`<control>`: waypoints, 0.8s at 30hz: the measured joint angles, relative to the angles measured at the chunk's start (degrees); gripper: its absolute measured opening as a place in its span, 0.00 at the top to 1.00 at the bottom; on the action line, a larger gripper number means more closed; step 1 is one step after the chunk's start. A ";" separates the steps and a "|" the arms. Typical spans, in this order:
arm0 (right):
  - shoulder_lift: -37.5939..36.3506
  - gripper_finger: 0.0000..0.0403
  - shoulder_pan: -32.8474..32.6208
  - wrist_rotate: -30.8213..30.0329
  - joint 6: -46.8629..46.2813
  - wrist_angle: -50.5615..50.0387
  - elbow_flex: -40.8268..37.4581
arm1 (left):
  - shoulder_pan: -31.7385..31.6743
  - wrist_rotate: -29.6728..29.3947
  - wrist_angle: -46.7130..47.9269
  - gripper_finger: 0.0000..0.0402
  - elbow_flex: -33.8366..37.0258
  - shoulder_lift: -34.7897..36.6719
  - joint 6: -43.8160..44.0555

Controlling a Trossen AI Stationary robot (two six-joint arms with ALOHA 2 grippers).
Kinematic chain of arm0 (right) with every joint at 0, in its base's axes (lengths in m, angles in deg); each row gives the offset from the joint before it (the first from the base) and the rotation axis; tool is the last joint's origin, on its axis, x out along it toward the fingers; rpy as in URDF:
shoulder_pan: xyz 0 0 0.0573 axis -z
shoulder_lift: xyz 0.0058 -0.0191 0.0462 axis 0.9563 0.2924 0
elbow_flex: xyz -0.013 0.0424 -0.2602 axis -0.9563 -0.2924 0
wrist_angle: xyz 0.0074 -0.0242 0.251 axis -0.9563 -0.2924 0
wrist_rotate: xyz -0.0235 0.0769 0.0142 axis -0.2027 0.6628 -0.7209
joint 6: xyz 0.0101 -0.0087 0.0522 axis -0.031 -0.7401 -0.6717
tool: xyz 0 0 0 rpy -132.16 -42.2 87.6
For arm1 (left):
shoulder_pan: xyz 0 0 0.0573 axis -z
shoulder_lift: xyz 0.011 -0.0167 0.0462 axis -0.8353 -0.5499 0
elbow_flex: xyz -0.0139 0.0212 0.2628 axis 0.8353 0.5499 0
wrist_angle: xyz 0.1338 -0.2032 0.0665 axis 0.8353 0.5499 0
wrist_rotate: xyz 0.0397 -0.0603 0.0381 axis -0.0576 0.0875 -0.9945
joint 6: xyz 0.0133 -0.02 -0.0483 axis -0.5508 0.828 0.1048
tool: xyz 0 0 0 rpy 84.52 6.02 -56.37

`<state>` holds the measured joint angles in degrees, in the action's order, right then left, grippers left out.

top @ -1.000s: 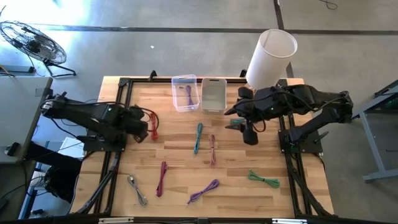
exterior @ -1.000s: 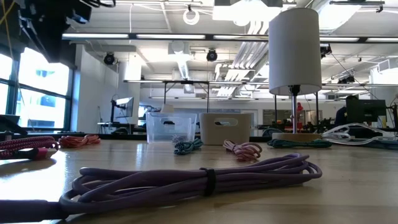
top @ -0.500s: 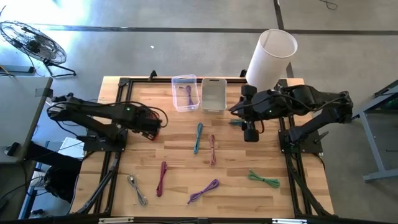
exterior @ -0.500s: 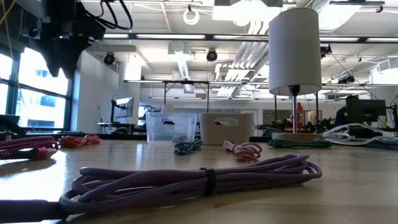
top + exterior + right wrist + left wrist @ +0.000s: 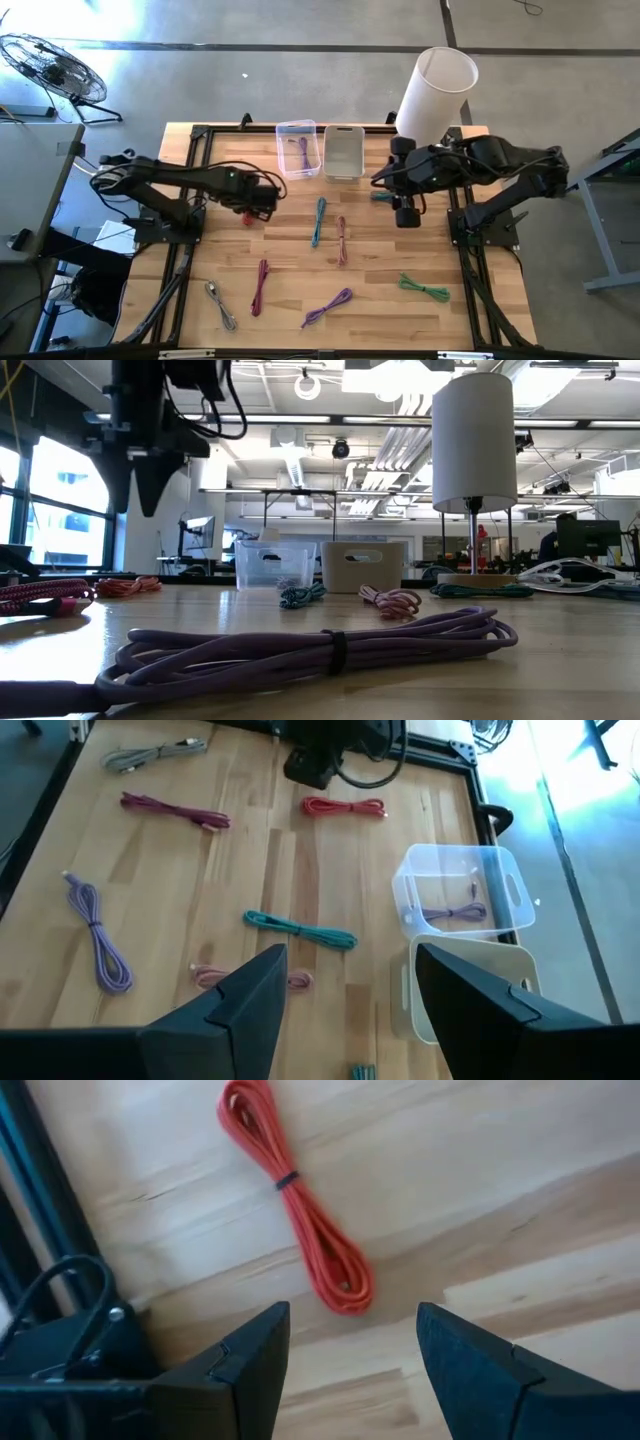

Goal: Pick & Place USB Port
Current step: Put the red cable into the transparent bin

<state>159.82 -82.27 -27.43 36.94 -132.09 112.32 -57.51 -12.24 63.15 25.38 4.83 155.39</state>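
— Where's the left pincer (image 5: 262, 203) from where you stand?

— Out over the wooden counter (image 5: 290, 290), around ten o'clock from the middle of it. Its jaws are spread and nothing is between them. The red cable (image 5: 303, 1230) lies coiled and tied on the wood just ahead of the fingertips (image 5: 268, 1330), not touching them.

— And the right one?

— The right pincer (image 5: 404, 212) hangs at about two o'clock, near the foot of the white lamp (image 5: 436, 90). Jaws spread too, holding nothing.

— The bins?

— Two side by side at twelve o'clock, touching or nearly so. The clear bin (image 5: 296, 150) has a purple cable (image 5: 456, 911) lying in it. The beige bin (image 5: 343, 151) is right beside it.

— The rest of the cables?

— Loose on the counter. A teal cable (image 5: 319, 220) and a pink cable (image 5: 341, 239) near the middle, side by side but apart. A maroon cable (image 5: 261, 286) at seven o'clock, a grey cable (image 5: 220, 304) further out toward the corner. A lilac cable (image 5: 328, 307) at six o'clock, a green cable (image 5: 424, 288) at four.
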 joint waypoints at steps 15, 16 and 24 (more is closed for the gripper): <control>-1.04 0.46 -3.55 -0.34 -2.26 -4.02 -0.01 | -4.55 8.51 -15.51 0.49 14.16 0.16 -0.54; -1.04 0.46 -3.69 -0.34 -2.36 -4.17 -0.02 | -4.55 7.57 -16.67 0.50 14.77 0.16 0.05; -1.04 0.46 -4.03 -0.16 -2.40 -4.25 -0.01 | -7.14 4.86 -19.20 0.57 16.46 0.18 -0.47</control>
<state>158.78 -86.30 -27.59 34.54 -136.34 112.31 -64.65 -7.38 43.95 41.84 5.01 154.92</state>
